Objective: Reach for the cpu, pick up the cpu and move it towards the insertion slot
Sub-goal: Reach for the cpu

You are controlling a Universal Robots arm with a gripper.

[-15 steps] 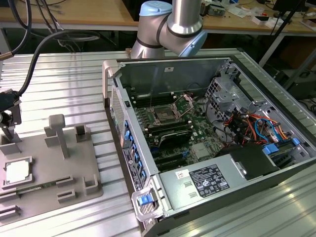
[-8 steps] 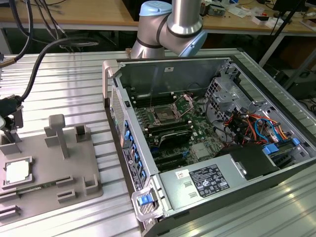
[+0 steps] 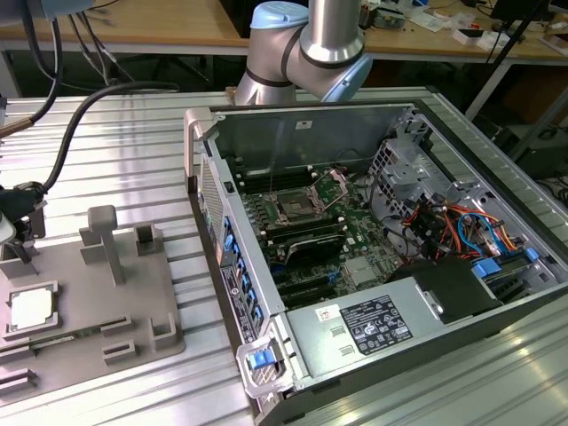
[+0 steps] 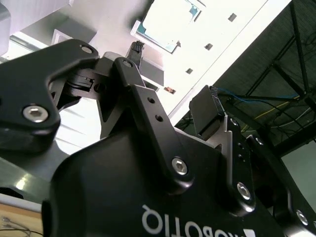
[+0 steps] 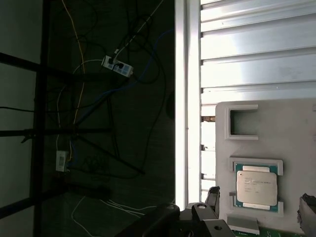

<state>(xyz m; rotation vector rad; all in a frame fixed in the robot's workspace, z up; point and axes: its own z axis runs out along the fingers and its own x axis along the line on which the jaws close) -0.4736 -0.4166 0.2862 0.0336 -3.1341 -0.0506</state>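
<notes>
First wrist view: hovered with fingers [image 5: 212, 195] wide over the cpu [image 5: 256, 185] in its grey tray [image 5: 296, 128]; likely needed squaring to its edges and a level descent before closing.

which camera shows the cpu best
The first wrist view: the cpu is seen whole and face-on, seated in a recess of the grey tray. The exterior view shows the cpu at a slant, far off near that view's left edge. The second wrist view shows the cpu glare-white and cut by the frame edge.
</notes>
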